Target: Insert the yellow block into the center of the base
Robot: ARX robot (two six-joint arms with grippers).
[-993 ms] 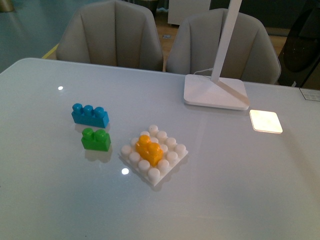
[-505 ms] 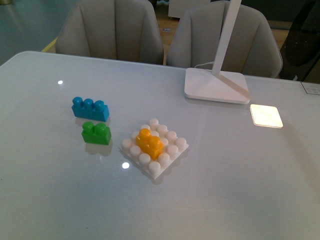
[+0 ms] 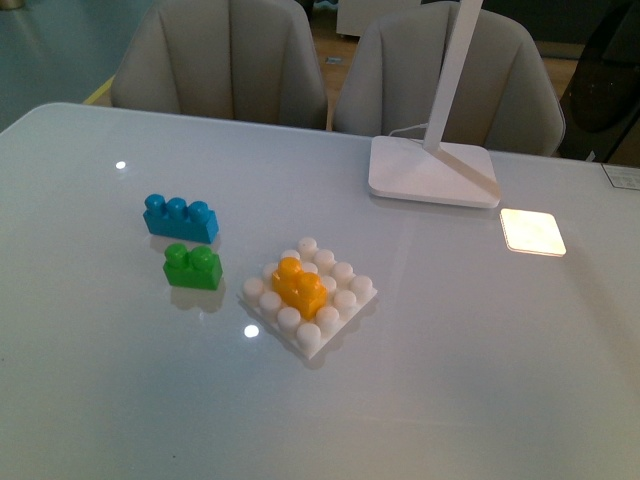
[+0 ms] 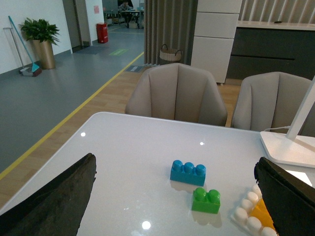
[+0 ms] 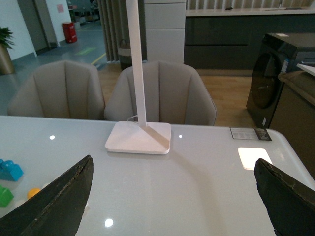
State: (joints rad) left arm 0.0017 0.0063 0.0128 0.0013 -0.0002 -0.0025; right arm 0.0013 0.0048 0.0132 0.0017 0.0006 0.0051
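The yellow block (image 3: 298, 289) sits on the base (image 3: 345, 318), over the middle studs of the white plate, with white studs showing on every side of it. It looks level and pressed down, though from this angle I cannot be sure it is seated fully. Nothing touches it. The green brick (image 3: 193, 267) stands just beside the base, and the blue brick (image 3: 180, 219) is close behind the green one. The lamp foot (image 3: 432, 171) is well apart at the far side of the table (image 3: 520, 380).

Neither arm shows in the front view. In each wrist view the left gripper (image 4: 172, 206) and the right gripper (image 5: 172, 201) have their fingers spread wide with nothing between them, raised above the table.

Judging from this, the insertion seems done; at most a check of the fit is left
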